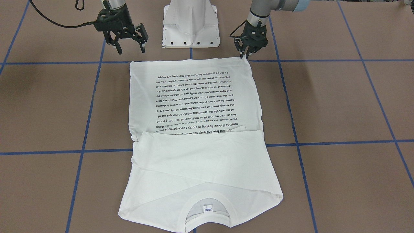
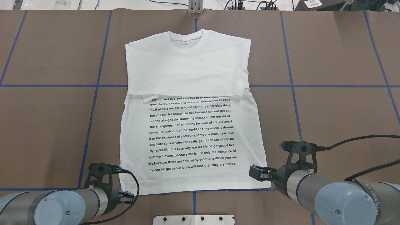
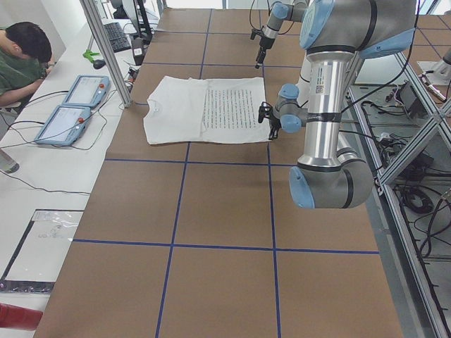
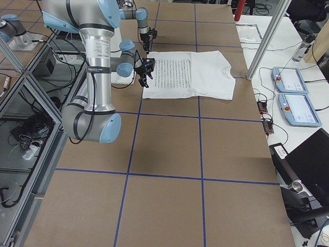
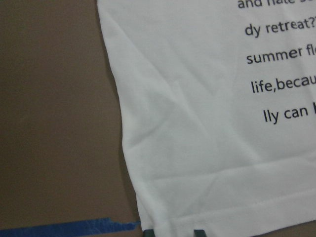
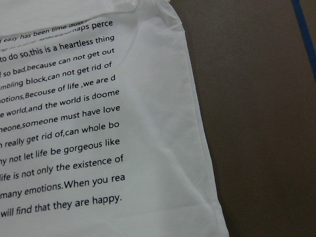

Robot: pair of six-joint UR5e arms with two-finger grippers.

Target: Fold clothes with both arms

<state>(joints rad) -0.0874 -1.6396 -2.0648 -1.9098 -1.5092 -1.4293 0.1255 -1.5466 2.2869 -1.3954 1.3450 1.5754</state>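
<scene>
The white long-sleeved T-shirt (image 1: 194, 155) lies flat on the brown table, text side up, sleeves folded in across the chest, and the neck label (image 2: 185, 41) at the far end. It also shows in the overhead view (image 2: 187, 68). My left gripper (image 1: 245, 57) is down at the hem corner on my left. In the left wrist view (image 5: 173, 232) its fingertips (image 5: 198, 232) stand a small gap apart at the hem edge (image 5: 222, 217). My right gripper (image 1: 130, 50) is open and empty, just above the other hem corner (image 2: 265, 184).
The white metal pedestal (image 1: 190, 22) stands between the arms, just behind the hem. Blue tape lines (image 1: 323, 142) cross the table. An operator (image 3: 25, 56) sits at a side bench with tablets (image 3: 70, 105) beyond the shirt's collar end.
</scene>
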